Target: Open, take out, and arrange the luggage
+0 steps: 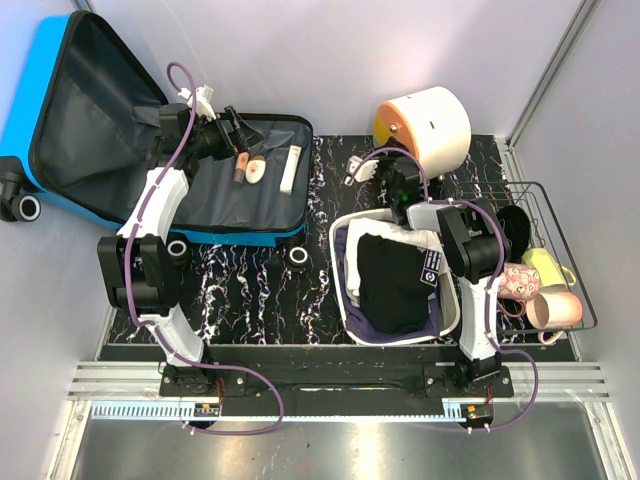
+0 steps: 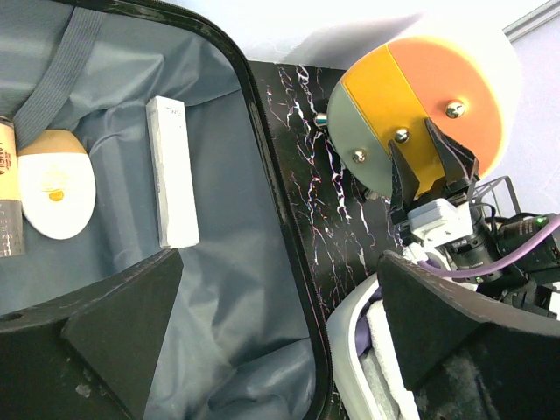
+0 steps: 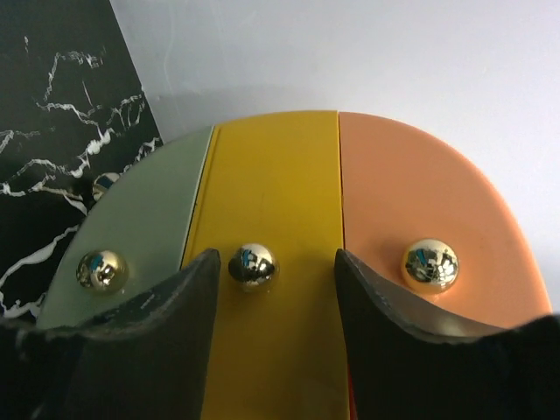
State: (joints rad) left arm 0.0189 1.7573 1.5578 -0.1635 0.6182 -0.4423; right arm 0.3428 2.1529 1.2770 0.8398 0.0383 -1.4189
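Top external view had the luggage (image 1: 245, 205) open at ten o'clock, left claw (image 2: 280, 297) spread wide over it. At one o'clock the right claw (image 3: 273, 262) stood parted astride a gold knob (image 3: 253, 265) on the round box (image 1: 435, 125), basin (image 1: 337, 265) beside.

Tally on the table (image 1: 250, 290): four big things, ten small.
One suitcase (image 1: 100, 110), one basin (image 2: 341, 350), one wire basket (image 1: 548, 184) with four mugs (image 1: 555, 310), one round box (image 1: 425, 125) with three knobs (image 3: 430, 263), three small items (image 2: 171, 171) in the suitcase.
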